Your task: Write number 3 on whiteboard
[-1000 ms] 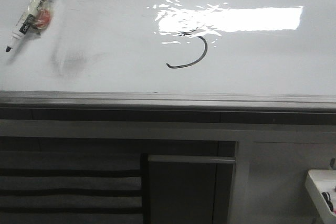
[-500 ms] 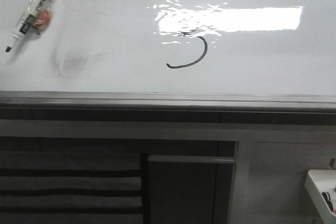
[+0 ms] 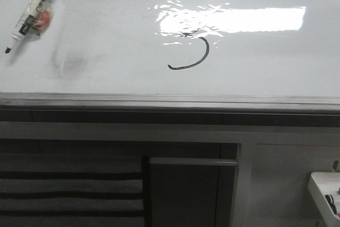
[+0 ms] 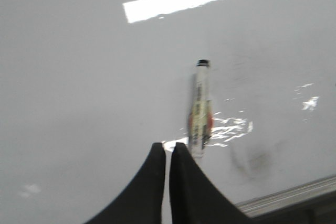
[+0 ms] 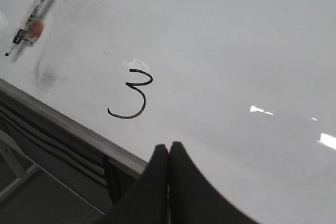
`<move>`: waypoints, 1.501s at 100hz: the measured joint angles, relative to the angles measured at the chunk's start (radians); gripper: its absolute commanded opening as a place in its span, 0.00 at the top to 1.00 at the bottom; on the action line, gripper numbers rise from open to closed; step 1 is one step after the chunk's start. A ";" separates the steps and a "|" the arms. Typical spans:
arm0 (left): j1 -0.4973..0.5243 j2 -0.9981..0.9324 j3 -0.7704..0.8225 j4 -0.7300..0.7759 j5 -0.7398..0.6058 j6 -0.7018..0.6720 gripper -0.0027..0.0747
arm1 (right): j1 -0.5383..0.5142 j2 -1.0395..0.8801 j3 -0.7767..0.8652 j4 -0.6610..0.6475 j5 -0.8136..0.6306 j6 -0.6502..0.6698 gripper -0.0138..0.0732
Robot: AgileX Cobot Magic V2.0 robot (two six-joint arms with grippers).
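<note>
The whiteboard (image 3: 276, 62) fills the upper half of the front view. On it the number 3 (image 3: 201, 57) shows as a dark curved hook whose top is lost in glare. In the right wrist view the number 3 (image 5: 134, 95) is whole. A marker (image 3: 31, 11) with a white barrel lies on the board at the far left, tip toward the front edge. My left gripper (image 4: 168, 148) is shut and empty just short of the marker (image 4: 201, 109). Near the board's edge, my right gripper (image 5: 169, 148) hangs shut and empty over the whiteboard (image 5: 236, 51). Neither gripper appears in the front view.
A grey smudge (image 3: 71, 62) lies right of the marker. A bright light reflection (image 3: 234, 19) sits above the stroke. The grey metal frame (image 3: 170, 99) runs along the front edge, with dark shelving below and a white tray (image 3: 325, 192) at bottom right.
</note>
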State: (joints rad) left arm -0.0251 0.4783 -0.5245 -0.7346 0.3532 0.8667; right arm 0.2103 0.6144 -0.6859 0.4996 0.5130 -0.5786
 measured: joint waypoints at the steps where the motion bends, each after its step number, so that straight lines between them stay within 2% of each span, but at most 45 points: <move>1: 0.007 -0.018 0.019 0.000 -0.012 0.000 0.99 | 0.000 0.000 0.000 0.001 0.000 0.000 0.93; 20: 0.037 -0.230 0.284 -0.059 -0.173 0.000 0.99 | 0.000 0.000 0.000 0.001 0.001 0.000 0.93; 30: 0.037 -0.346 0.393 -0.009 -0.200 -0.050 0.99 | 0.000 0.000 0.000 0.001 0.001 0.000 0.93; 35: 0.037 -0.400 0.431 0.078 -0.201 -0.145 0.99 | 0.000 0.000 0.000 0.001 0.001 0.000 0.93; 40: 0.037 -0.452 0.467 0.211 -0.201 -0.303 0.99 | 0.000 0.000 0.000 0.001 0.001 0.000 0.93; 54: 0.037 -0.484 0.529 0.544 -0.208 -0.664 0.99 | 0.000 0.000 0.000 0.001 0.001 0.000 0.93; 61: 0.034 -0.484 0.529 0.685 -0.221 -0.798 0.99 | 0.000 0.000 0.000 0.001 0.001 0.000 0.93; 68: 0.034 -0.484 0.529 0.781 -0.231 -0.867 0.99 | 0.000 0.000 0.000 0.002 0.001 0.000 0.93; 85: 0.034 -0.484 0.529 0.832 -0.244 -0.910 0.99 | 0.000 0.000 0.000 0.002 0.001 0.000 0.93; 138: 0.034 -0.484 0.529 0.838 -0.246 -0.917 0.99 | 0.000 0.000 0.002 0.002 0.001 0.000 0.93; 150: 0.034 -0.484 0.529 0.838 -0.246 -0.917 0.99 | -0.032 -0.062 0.069 0.003 -0.071 0.000 0.93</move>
State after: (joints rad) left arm 0.0094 -0.0057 0.0045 0.1036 0.1074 -0.0500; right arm 0.1779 0.5527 -0.6170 0.5029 0.4424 -0.5782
